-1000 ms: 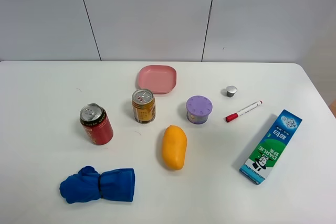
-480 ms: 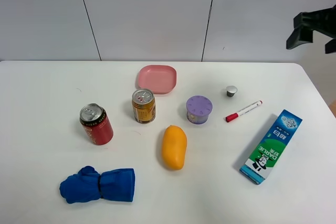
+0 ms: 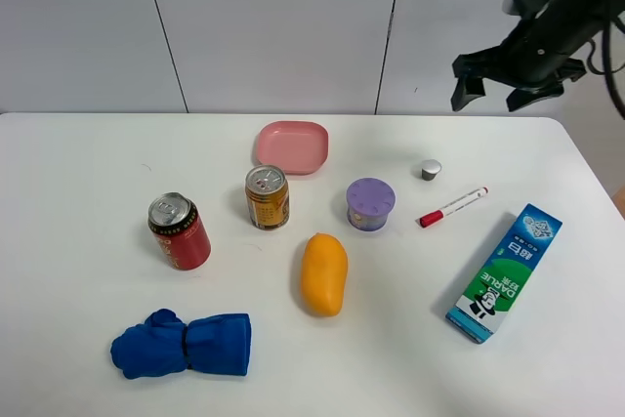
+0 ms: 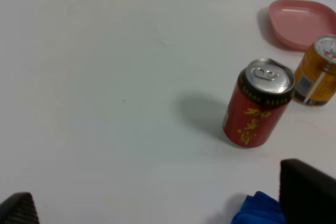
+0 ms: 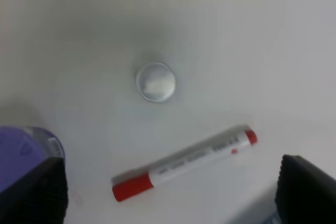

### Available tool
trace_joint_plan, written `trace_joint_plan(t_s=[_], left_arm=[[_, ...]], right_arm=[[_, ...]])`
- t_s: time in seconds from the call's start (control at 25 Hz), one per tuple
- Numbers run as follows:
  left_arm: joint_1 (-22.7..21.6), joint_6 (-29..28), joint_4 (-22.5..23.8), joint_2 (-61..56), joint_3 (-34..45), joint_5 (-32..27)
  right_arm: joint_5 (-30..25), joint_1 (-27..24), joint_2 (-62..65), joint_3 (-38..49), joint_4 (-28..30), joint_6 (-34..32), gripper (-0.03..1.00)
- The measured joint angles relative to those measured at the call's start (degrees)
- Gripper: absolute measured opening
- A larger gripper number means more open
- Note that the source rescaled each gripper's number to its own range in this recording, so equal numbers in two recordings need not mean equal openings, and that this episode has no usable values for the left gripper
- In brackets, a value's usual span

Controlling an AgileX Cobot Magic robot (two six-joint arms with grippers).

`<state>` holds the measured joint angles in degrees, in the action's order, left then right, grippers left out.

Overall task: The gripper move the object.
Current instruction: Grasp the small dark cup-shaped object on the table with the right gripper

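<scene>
My right gripper hangs in the air above the far right part of the white table, and it touches nothing. Its two black fingers stand wide apart, so the jaws are open and hold nothing. The small silvery cap lies alone on the table below this gripper. In the right wrist view I see its round top from above, between the lines of my two fingertips.

Just beside the cap, but not touching it, lies a marker with a red cap and a red end. To the left of both stands a purple round container, near the cap but apart from it. A toothpaste box lies nearer the front right edge.

My left gripper does not appear in the high view. In its wrist view only the two fingertips show, far from each other, so these jaws are open too and empty. Before it stand a red can and a golden can, with a pink plate behind them. A blue cloth lies close to one fingertip. A mango lies in the middle of the table.
</scene>
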<state>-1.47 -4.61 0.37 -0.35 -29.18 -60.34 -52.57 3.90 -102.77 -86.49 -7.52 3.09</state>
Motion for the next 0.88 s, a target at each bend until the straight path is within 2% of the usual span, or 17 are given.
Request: trace_joint_plan(t_s=[0.2, 0.68, 0.88], left_arm=[[0.0, 0.0, 0.0, 0.0, 0.0, 0.0], [0.0, 0.0, 0.0, 0.0, 0.0, 0.0], [0.0, 0.0, 0.0, 0.0, 0.0, 0.0]], right_arm=[[0.0, 4.3, -7.2, -5.7, 3.7, -4.0, 0.73], [-0.1, 4.5, -19.1, -7.2, 6.5, -6.0, 0.73], [2.3, 4.5, -20.8, -7.2, 6.7, -6.3, 0.73]])
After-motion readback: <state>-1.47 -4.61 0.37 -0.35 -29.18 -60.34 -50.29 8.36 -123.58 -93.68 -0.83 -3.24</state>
